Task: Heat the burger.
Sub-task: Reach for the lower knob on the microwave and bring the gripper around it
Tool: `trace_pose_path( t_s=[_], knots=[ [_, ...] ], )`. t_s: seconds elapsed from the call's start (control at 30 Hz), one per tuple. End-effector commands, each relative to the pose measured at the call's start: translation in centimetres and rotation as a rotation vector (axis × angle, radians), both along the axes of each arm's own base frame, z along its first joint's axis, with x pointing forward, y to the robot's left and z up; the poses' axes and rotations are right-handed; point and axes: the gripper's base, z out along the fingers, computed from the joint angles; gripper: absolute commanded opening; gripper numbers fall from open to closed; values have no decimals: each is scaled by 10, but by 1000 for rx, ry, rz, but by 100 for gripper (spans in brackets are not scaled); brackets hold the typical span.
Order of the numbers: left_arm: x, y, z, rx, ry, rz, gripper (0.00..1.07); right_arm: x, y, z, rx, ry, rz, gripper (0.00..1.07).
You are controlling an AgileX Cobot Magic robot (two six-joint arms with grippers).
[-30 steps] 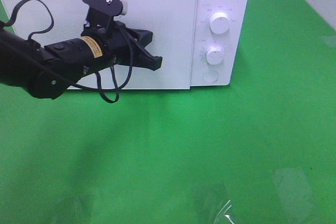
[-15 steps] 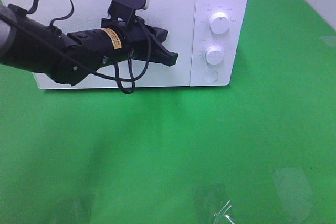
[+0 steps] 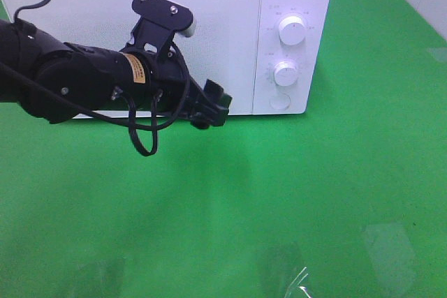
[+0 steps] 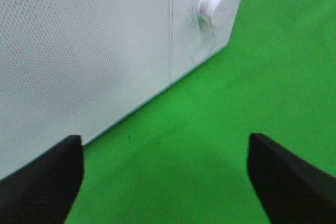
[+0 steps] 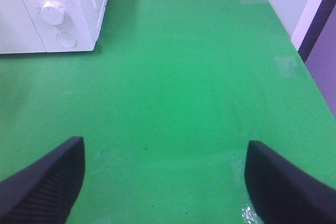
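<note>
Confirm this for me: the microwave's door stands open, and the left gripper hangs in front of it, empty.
Wrong on the door. The exterior high view shows the microwave's door shut, not open. The left gripper does hang in front of it, empty.

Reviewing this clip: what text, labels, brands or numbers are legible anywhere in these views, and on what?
No text is legible.
Print on the yellow sticker on the left arm: too blurred to read.
Marks around the upper knob and lower knob of the microwave: too small to read.
</note>
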Motion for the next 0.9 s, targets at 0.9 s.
trace_pose_path(
  t_s=[0.9],
  knots=[
    [-46,104,51,374,565,216,103,-4,0,0,1,-37,-7,74]
  ],
)
